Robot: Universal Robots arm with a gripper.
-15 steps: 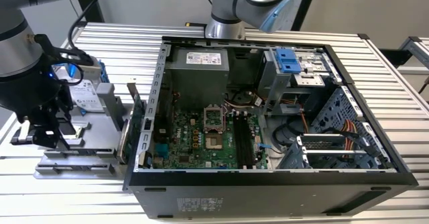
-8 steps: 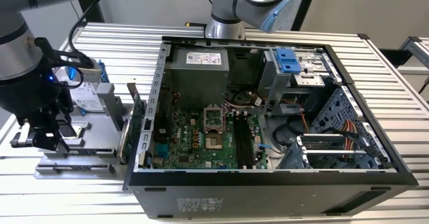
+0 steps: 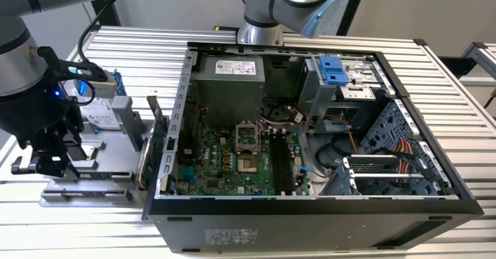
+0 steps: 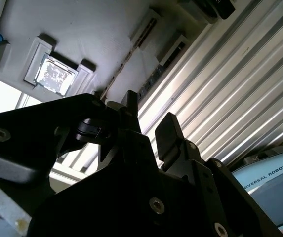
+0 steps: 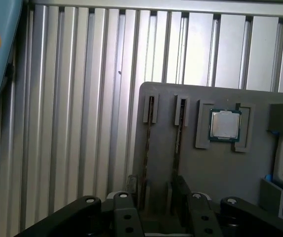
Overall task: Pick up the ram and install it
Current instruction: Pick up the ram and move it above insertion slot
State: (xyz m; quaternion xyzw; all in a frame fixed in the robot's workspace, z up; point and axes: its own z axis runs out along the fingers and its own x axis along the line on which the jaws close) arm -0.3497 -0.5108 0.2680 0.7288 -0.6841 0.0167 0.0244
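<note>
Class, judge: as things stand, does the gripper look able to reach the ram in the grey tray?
Probably yes. The open gripper hangs over the tray, lined up with the ram that stands on edge in its slot; nothing lies between them.

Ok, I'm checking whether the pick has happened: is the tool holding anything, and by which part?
Nothing is held. The tool is open above the tray, with an empty gap between its fingers; the ram sits in its tray slot.

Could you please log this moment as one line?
stage: pick | gripper: open, empty, above holder | ram: on edge in holder slot
</note>
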